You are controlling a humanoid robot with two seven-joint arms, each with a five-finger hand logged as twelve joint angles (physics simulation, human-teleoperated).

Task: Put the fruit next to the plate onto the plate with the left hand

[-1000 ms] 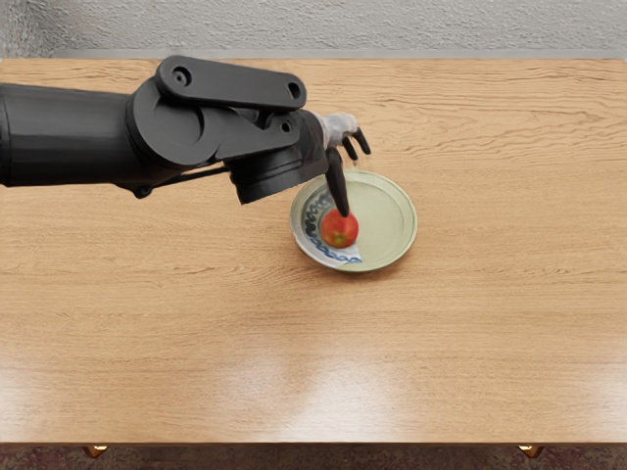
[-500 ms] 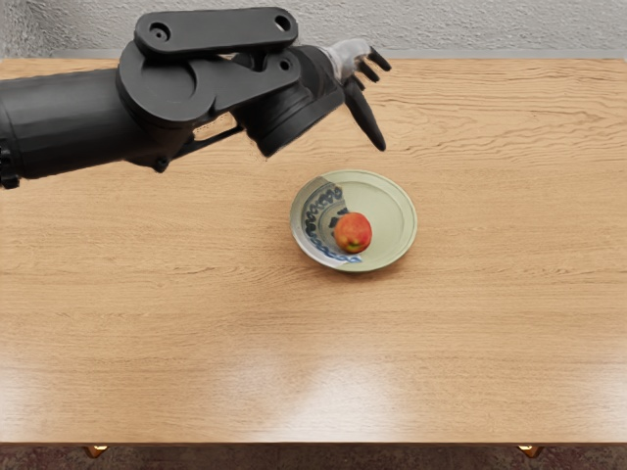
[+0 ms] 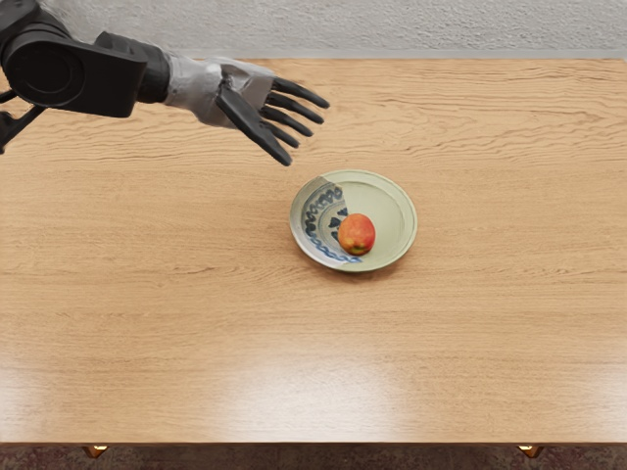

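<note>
Fruit (image 3: 357,234), rounded and red shading to yellow-orange, lies on the plate (image 3: 392,208), a little below the dish's centre in the head view and just beside the blue patterned band that curves along the plate's left inner side. The plate is shallow, round and pale green, and it rests flat on the wooden tabletop (image 3: 313,343), slightly right of the middle and toward the far half. The left hand (image 3: 257,106) is held above the tabletop, up and to the left of the plate and well apart from both plate and fruit. Its dark fingers (image 3: 299,94) are spread and stretched out toward the right, and they grip nothing. The lowest digit slants down and to the right beneath the other four. The left arm (image 3: 83,70) enters from the picture's upper left corner, a dark forearm joined to the hand by a lighter grey wrist section. Behind the far edge of the tabletop stands a grey, rough-textured wall (image 3: 441,24). Soft pale reflections lie across the near part of the wood grain.
</note>
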